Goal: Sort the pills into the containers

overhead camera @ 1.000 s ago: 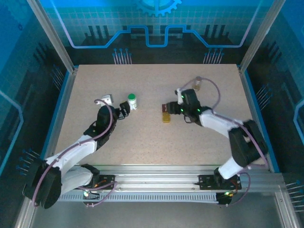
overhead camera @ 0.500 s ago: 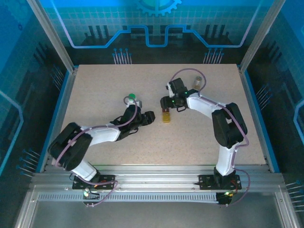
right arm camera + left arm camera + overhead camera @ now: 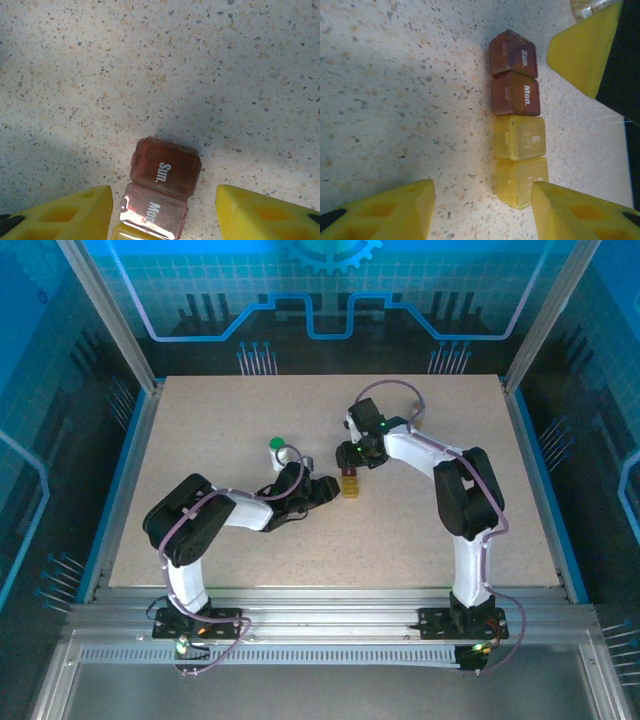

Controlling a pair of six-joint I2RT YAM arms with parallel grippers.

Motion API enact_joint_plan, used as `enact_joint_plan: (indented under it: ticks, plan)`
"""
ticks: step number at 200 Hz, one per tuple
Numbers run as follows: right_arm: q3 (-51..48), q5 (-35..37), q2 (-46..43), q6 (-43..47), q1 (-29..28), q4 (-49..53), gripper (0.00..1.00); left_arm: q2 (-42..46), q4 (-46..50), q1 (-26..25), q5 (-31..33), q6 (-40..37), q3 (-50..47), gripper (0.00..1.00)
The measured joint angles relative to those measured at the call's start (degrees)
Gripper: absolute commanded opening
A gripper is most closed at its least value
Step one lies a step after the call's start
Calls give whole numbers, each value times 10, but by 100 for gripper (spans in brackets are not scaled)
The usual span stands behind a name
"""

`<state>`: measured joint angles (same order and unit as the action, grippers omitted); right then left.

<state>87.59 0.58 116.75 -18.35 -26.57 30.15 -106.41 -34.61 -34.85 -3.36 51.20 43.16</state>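
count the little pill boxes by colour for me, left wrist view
dark red boxes: 2 (marked Sun. and Mon.)
yellow boxes: 2
total: 4, in one row, lids shut

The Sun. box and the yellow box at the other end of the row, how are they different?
The Sun. box is dark red; the end yellow box is yellow. The Sun. box has clear white letters; the end yellow box's print is too faint to read. The Sun. box lies farthest from the left fingers; the end yellow box lies nearest them. Both are small, square, look shut, and sit in one row on the table.
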Motion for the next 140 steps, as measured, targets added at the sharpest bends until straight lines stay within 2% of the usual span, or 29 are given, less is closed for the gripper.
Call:
enact_joint_plan:
  ticks: [44, 85, 140]
  plan:
    - [9, 0, 15, 4, -1, 18, 57, -40, -58, -2, -17, 38, 16, 43]
    - [9, -1, 16, 6, -7, 24, 58, -54, -34, -9, -11, 46, 41, 33]
    - [10, -17, 16, 6, -9, 24, 57, -65, -32, -17, -4, 49, 50, 30]
